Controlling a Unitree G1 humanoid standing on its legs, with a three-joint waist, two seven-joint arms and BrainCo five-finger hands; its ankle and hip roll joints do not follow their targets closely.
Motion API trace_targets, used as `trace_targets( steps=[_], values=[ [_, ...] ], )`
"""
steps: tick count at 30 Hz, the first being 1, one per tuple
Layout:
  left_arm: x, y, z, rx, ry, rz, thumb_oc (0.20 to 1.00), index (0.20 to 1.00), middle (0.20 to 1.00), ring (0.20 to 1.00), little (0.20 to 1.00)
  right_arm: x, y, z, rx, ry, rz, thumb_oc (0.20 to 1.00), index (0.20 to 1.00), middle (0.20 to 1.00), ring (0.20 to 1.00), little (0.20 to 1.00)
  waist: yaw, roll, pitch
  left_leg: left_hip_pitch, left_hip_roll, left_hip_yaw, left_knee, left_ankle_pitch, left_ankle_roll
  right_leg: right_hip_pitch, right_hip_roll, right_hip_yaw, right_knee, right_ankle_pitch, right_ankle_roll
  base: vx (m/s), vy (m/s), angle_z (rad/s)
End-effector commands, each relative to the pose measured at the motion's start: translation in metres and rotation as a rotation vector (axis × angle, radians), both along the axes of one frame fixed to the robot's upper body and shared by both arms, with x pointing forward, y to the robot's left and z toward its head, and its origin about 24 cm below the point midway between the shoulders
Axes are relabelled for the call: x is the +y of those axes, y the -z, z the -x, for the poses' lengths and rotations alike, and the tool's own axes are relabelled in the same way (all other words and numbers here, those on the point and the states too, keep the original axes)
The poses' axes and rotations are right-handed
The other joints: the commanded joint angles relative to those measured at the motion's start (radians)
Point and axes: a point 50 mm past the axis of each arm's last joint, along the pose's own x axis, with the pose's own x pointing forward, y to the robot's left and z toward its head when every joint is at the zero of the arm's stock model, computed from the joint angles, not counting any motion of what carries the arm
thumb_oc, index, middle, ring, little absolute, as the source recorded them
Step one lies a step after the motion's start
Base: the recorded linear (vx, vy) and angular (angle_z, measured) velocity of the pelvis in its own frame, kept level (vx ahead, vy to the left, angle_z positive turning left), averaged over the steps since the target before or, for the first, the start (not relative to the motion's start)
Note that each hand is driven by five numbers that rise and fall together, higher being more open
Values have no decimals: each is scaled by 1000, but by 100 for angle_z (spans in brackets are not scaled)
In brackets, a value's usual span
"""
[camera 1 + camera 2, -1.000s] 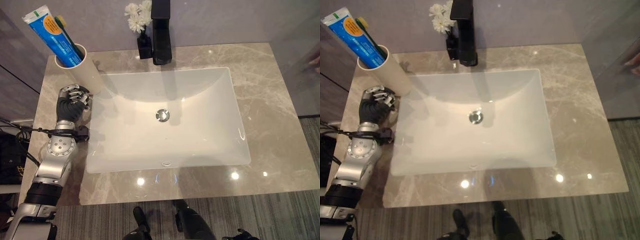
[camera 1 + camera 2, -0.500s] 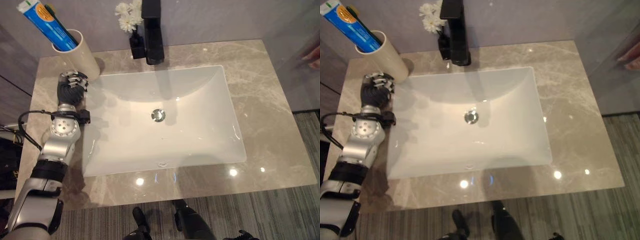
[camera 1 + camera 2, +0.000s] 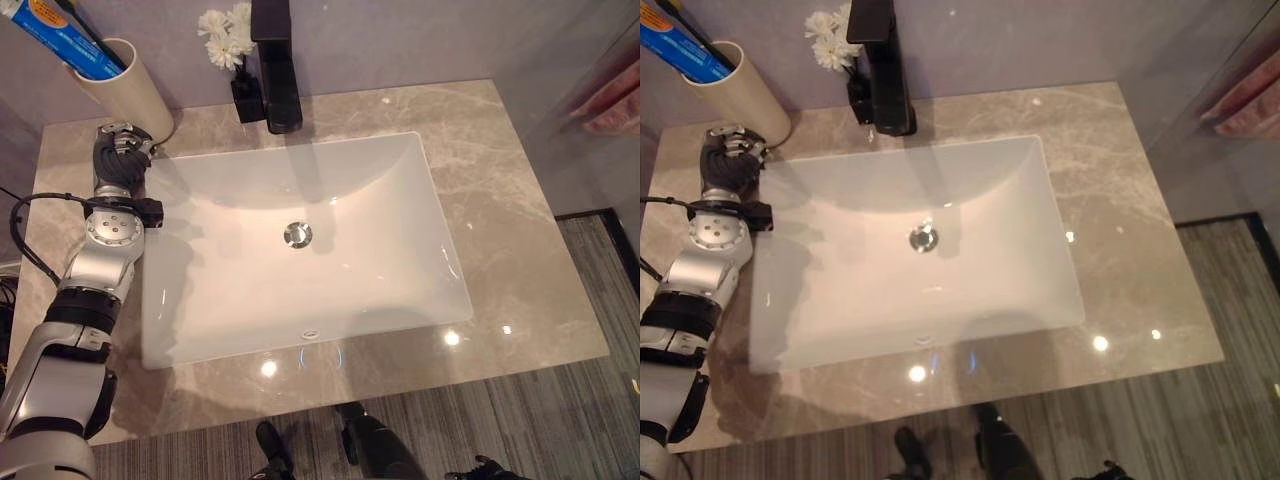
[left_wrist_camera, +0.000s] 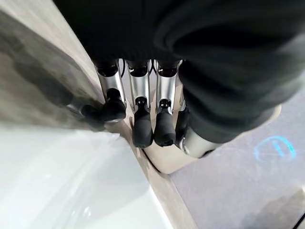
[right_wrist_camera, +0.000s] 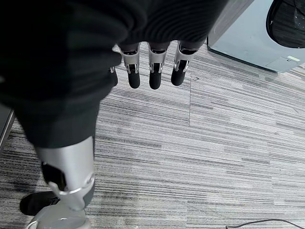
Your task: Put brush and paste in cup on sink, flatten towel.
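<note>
We see the cream cylindrical cup (image 3: 120,85) standing upright on the grey-brown marbled stone counter (image 3: 520,230) at its back left corner, near the wall. Inside it stand the blue toothpaste tube (image 3: 60,40) and a dark-handled toothbrush (image 3: 95,45), both leaning up and away to the left with their long axes nearly parallel. That part of the task looks done to us.

Our left hand (image 3: 117,155) rests on the counter just in front of the cup, beside the left rim of the white rectangular sink basin (image 3: 300,240). Its fingers (image 4: 143,129) are curled nearly shut and grasp nothing; in the left wrist view the dark tips sit just short of the cup's base, near it or perhaps touching.

Our right hand (image 5: 150,67) hangs low over grey striped flooring (image 5: 228,157), fingers straight and empty, well apart from the counter.

What remains is the towel. The only cloth we can make out is a pinkish fabric (image 3: 605,100) at the far right edge, beyond the counter, and we cannot tell whether it is the towel meant. If it is, it lies well to the right, on the opposite side from the left hand, so we judge the right arm the nearer one to raise toward it. A black tap (image 3: 275,65) and a small black vase of white flowers (image 3: 228,40) stand behind the basin, clear of that path.
</note>
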Motion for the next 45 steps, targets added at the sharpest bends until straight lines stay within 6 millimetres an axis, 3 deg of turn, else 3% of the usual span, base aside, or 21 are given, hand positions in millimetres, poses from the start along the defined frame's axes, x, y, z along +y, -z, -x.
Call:
trace_targets(
  steps=[1,10,16,21,26,28,29,32,36,40,45],
  values=[
    [23,14,6,66,-87,22,200,200,200,200,200,-22,-8,2,13,11,82,1000,1000,1000,1000,1000,-8,39,44,39,125,-124,6,75,-95,-17,-51,-34,95,-59,85,0,0,0],
    [39,19,19,74,-130,13,200,200,200,200,200,-24,-8,5,20,23,83,1000,1000,1000,1000,1000,4,38,51,32,129,-133,6,77,-94,-12,-52,-44,89,-59,84,0,0,0],
    [58,12,22,66,-218,28,200,200,200,200,200,-24,-8,5,19,17,88,1000,1000,1000,1000,1000,4,33,59,20,131,-138,6,81,-98,-15,-50,-48,83,-54,83,0,0,0],
    [72,0,23,67,-291,26,200,200,200,200,200,-24,-9,3,22,-8,95,1000,1000,1000,1000,1000,-3,19,61,13,136,-130,6,83,-101,-17,-43,-41,66,-39,87,-1,-3,-1],
    [80,-24,19,52,-331,-8,200,200,200,200,200,-24,-9,0,17,-30,102,1000,1000,1000,1000,1000,-20,-12,60,-3,144,-111,6,88,-108,-28,-33,-20,31,-7,94,-2,-4,-2],
    [83,-32,20,54,-346,-53,200,200,200,200,200,-24,-10,-2,11,-35,103,1000,1000,1000,1000,1000,-25,-24,59,-10,146,-105,6,92,-109,-34,-29,-11,25,4,97,0,0,0],
    [83,-49,18,70,-389,-181,200,200,200,200,200,-26,-11,-6,-2,-50,102,1000,1000,1000,1000,1000,-29,-42,60,-21,149,-99,6,96,-109,-41,-21,-5,17,16,101,-21,-10,-5],
    [81,-60,17,46,-397,-208,200,200,200,200,200,-26,-11,-7,-14,-52,95,1000,1000,1000,1000,1000,-32,-60,60,-30,154,-90,6,96,-109,-49,-14,4,10,27,107,-8,-19,-10],
    [70,-61,9,52,-368,-243,200,200,200,200,200,-23,-8,5,19,-49,89,1000,1000,1000,1000,1000,-37,-77,53,-46,163,-89,6,96,-110,-64,-7,10,-1,35,108,8,-13,-8],
    [46,-43,-1,67,-273,-284,200,200,200,200,200,-20,-6,11,38,-66,86,1000,1000,1000,1000,1000,-38,-80,46,-42,165,-94,6,97,-110,-68,-12,15,-1,31,105,3,5,-2],
    [33,-33,-7,80,-228,-299,200,200,200,200,200,-22,-7,7,16,-59,91,1000,1000,1000,1000,1000,-43,-77,42,-39,162,-94,6,93,-110,-70,-13,17,-1,32,105,0,0,0]
  ],
)
